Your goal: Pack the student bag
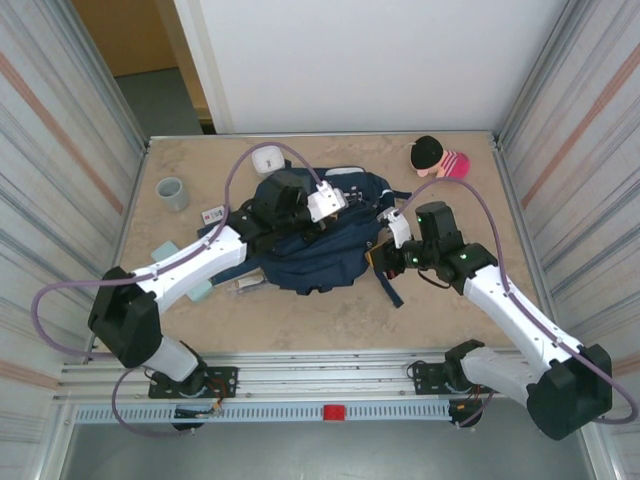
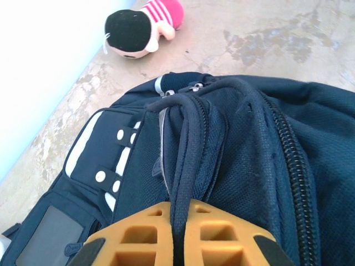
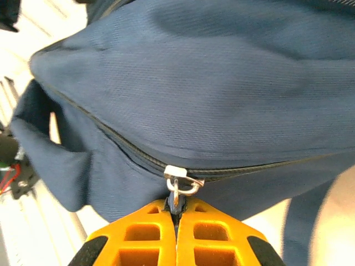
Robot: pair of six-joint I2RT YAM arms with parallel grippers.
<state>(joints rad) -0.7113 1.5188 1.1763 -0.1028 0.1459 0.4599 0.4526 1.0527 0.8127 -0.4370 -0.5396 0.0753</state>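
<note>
The student bag [image 1: 320, 250], navy blue, lies in the middle of the table between both arms. My left gripper [image 1: 345, 205] is over the bag's far end. In the left wrist view it [image 2: 182, 206] is shut on the bag's dark fabric edge, which runs up between the orange fingers [image 2: 138, 233]. The white buckle patch [image 2: 108, 166] shows to the left. My right gripper [image 1: 382, 257] is at the bag's right side. In the right wrist view it [image 3: 176, 207] is shut on the zipper pull [image 3: 175, 194], below the metal slider [image 3: 178, 173] on the closed zipper line.
A pink and black plush doll [image 1: 440, 157] [image 2: 141, 27] lies at the far right. A grey-green cup [image 1: 172, 193], a white round object [image 1: 268, 158] and a small tag [image 1: 212, 215] sit at the far left. Teal items [image 1: 165, 250] lie by the left arm. Corrugated walls flank the table.
</note>
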